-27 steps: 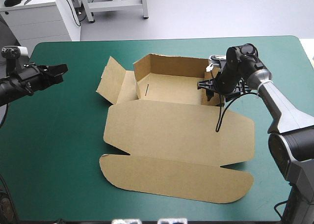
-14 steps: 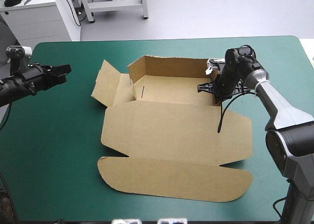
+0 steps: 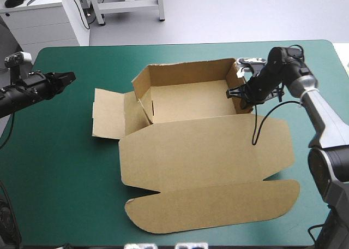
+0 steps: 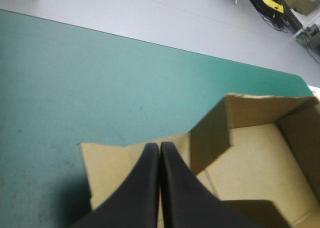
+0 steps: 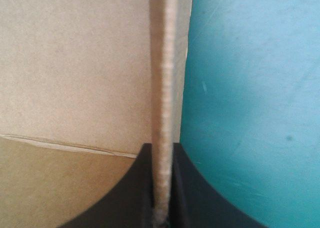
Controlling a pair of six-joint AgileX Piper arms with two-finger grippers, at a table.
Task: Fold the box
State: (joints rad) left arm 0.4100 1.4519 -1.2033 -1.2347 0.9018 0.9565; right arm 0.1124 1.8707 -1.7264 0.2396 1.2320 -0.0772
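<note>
Your right end effector clamps a raised wall of the light, stiff box, a sound hold; your left end effector is together, empty.

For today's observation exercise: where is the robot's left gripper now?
In the high view the left gripper hangs shut above the teal-green cover near the table's left edge, apart from the box and pointing toward it.

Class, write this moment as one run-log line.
box: walls up, lid flat | right pincer: shut on right wall | left pincer: shut, empty, clear of box
</note>
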